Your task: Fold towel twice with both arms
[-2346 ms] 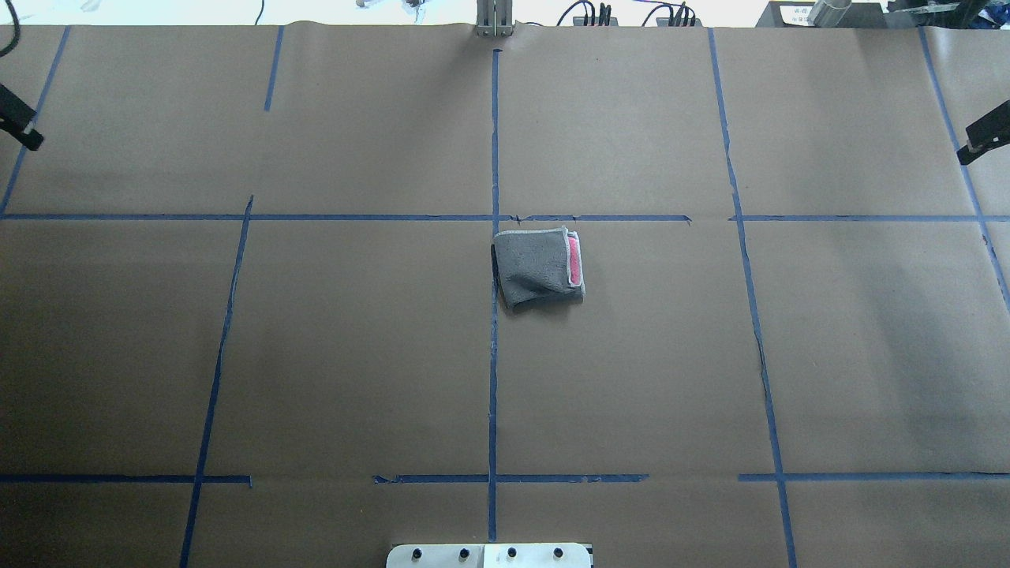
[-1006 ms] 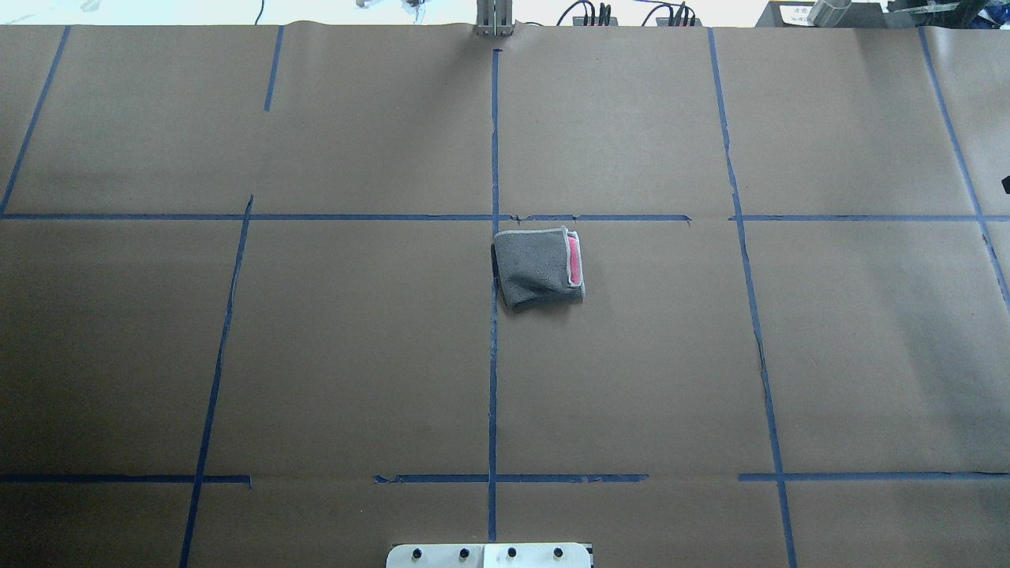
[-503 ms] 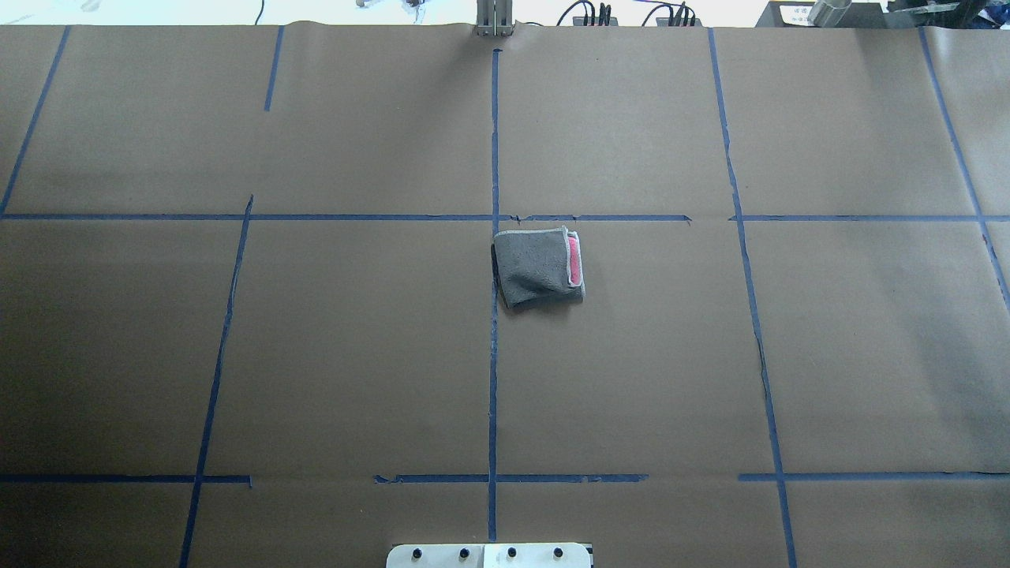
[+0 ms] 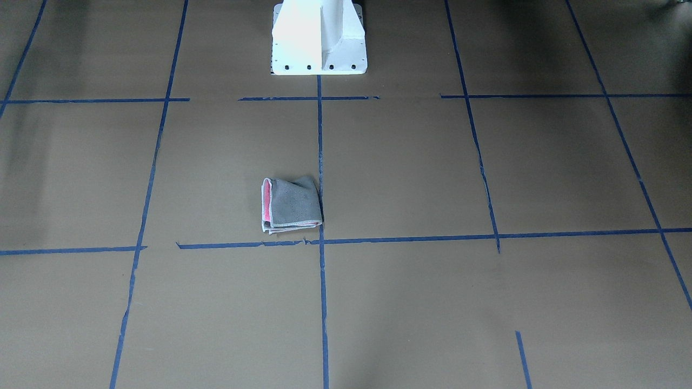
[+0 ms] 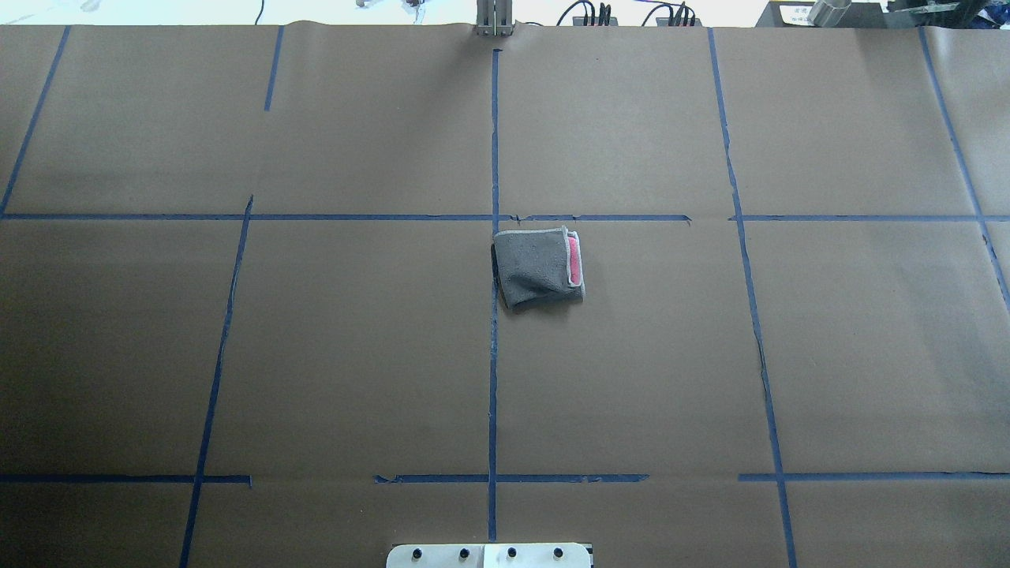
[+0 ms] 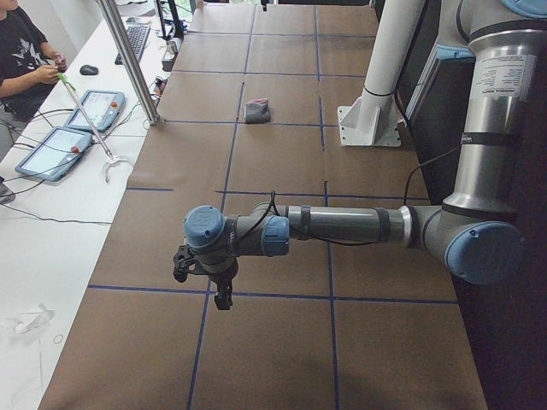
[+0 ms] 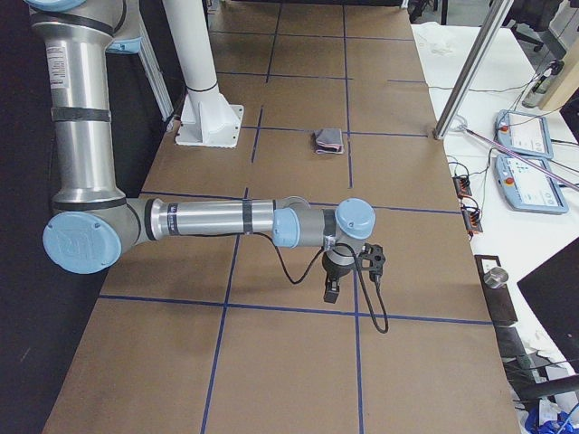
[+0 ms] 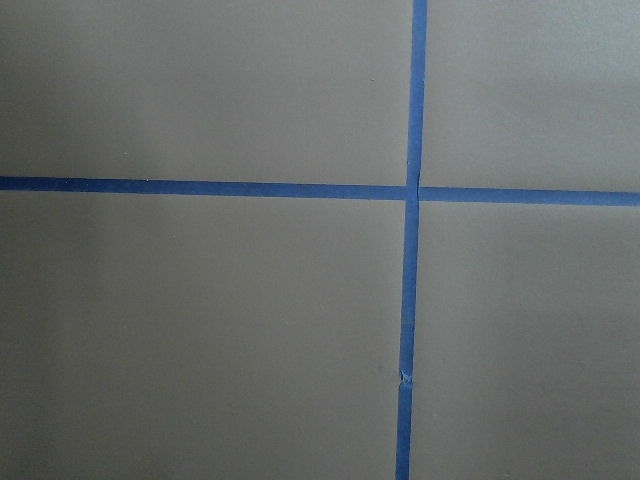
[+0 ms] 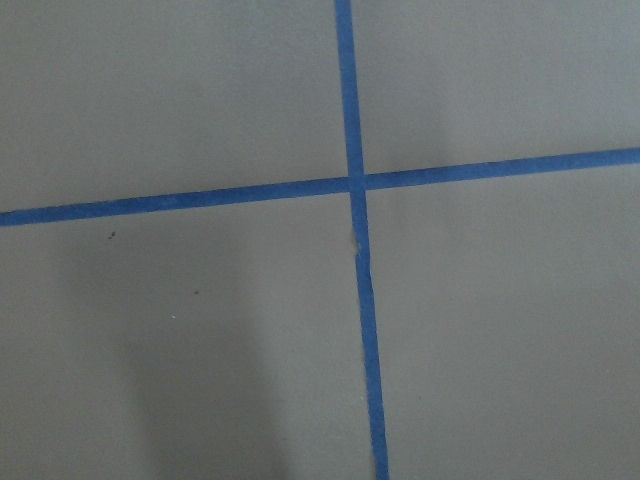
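Note:
The towel point(image 5: 539, 267) lies folded into a small grey packet near the table's middle, with a pink strip showing along one side. It also shows as the towel point(image 4: 292, 204), the towel point(image 6: 256, 110) and the towel point(image 7: 328, 140). Nothing touches it. The left gripper point(image 6: 224, 299) hangs over a tape crossing far out toward the table's left end. At the opposite end the right gripper point(image 7: 331, 291) does the same. Both point down, and I cannot tell whether either is open or shut. The wrist views show only brown paper and blue tape.
The white base pedestal point(image 4: 319, 38) stands at the robot's edge. Blue tape lines point(image 5: 494, 355) grid the brown paper. A seated person point(image 6: 26, 60) and tablets point(image 6: 51, 152) are at the side bench, by a metal post point(image 6: 128, 60).
Both grippers, seen at the left and right edges of the overhead view 2.3 s ago, have moved outward and out of that view. The towel has not moved.

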`<state>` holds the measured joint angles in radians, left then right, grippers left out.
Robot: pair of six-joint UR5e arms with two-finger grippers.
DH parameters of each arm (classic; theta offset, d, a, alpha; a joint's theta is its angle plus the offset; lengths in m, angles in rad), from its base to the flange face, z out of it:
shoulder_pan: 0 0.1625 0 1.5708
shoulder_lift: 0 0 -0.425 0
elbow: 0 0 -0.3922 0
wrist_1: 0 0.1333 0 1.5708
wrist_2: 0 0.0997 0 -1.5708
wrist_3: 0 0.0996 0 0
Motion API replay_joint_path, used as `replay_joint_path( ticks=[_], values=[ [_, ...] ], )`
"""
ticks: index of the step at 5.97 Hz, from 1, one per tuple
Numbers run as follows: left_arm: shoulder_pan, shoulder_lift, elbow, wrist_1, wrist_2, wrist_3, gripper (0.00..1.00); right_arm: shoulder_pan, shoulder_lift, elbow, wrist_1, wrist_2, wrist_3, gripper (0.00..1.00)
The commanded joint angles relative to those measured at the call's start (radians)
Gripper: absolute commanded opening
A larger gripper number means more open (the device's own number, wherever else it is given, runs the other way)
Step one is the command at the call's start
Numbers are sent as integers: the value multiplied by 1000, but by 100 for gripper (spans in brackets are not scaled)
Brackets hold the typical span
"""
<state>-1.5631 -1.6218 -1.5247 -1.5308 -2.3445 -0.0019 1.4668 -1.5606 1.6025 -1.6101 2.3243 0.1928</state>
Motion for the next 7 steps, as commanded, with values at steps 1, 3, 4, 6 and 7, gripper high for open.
replay_joint_path(
  ticks=[1,3,4,6,7],
  values=[
    [0,-1,0,0,2,0,100,23,-16,5,-4,1,-6,100],
    [0,-6,0,0,2,0,100,24,0,10,-4,-13,-7,100],
    [0,-6,0,0,2,0,100,24,4,4,-5,-11,-10,100],
    [0,-4,0,0,2,0,100,26,-12,2,-1,-10,-12,100],
    [0,-4,0,0,2,0,100,26,-15,1,-2,-11,-33,100]
  ],
)
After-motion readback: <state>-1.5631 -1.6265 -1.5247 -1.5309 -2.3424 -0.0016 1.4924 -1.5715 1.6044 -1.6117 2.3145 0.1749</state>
